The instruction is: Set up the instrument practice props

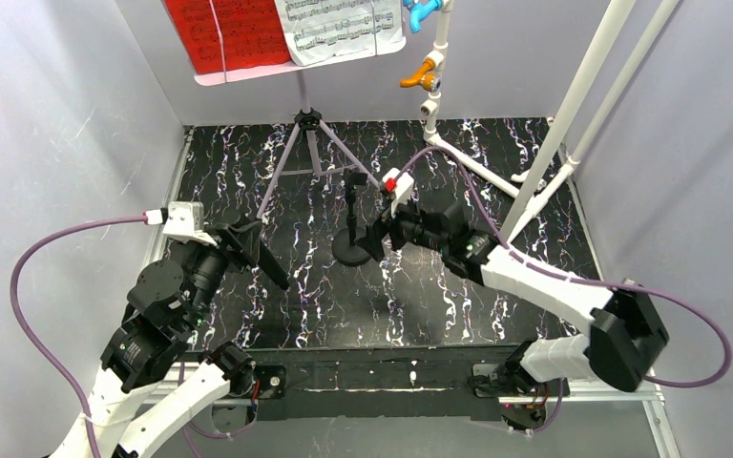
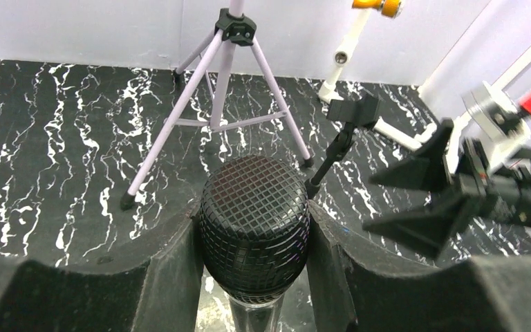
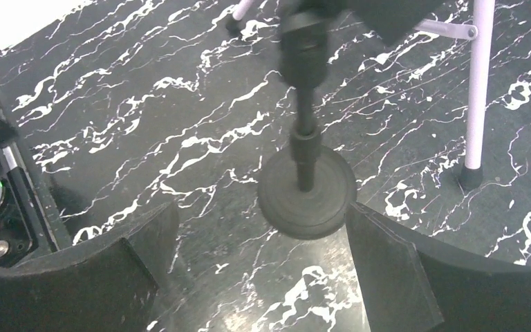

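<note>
At 8 o'clock on the table [image 1: 410, 305], the left gripper [image 2: 252, 207] pinches the black microphone [image 2: 254, 232] by its mesh head. Near centre, the right gripper [image 3: 261, 211] stands spread wide, flanking the round-based stand [image 3: 307, 197]. At 12 o'clock, the lilac music stand [image 1: 307, 143] carries a red page [image 1: 229, 33] and a white page [image 1: 339, 27].

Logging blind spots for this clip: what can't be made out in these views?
Sheet-music pages: top view, upper parts cut off by the frame edge; notes too small.
Microphone handle: left wrist view, mostly hidden by the left end effector gripping it and the bottom edge.
Mic stand clip: right wrist view, blurred and cut off at top.
Blue tap: top view, mostly cropped.
</note>
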Action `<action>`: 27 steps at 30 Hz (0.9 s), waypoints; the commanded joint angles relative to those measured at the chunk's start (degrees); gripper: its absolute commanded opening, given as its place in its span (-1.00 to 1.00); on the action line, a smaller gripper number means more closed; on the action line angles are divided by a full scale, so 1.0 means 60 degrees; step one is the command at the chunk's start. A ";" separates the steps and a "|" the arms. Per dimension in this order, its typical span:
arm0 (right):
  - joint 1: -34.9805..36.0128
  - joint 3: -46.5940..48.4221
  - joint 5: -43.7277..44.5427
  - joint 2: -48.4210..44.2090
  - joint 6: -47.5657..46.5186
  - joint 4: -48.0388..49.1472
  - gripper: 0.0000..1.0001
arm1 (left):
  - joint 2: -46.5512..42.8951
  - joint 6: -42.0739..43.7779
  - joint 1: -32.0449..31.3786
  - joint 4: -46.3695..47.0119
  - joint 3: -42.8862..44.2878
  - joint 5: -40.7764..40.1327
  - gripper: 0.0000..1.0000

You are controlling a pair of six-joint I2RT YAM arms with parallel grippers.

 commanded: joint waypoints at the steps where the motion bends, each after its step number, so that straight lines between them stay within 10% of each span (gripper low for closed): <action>1: -0.1303 0.0727 -0.3236 0.1109 0.0250 0.1068 0.97 | -0.0254 0.0555 0.0049 -0.0433 0.0244 0.0209 -1.00; 18: -0.1708 0.0235 -0.3427 0.3975 0.1075 0.7021 0.64 | -0.0674 0.1505 0.0044 -0.0691 0.0290 0.0669 -1.00; 27: -0.0994 -0.0005 -0.2016 0.4248 0.1511 0.7703 -0.14 | -0.0659 0.1713 0.0046 -0.0536 0.0125 0.0526 -1.00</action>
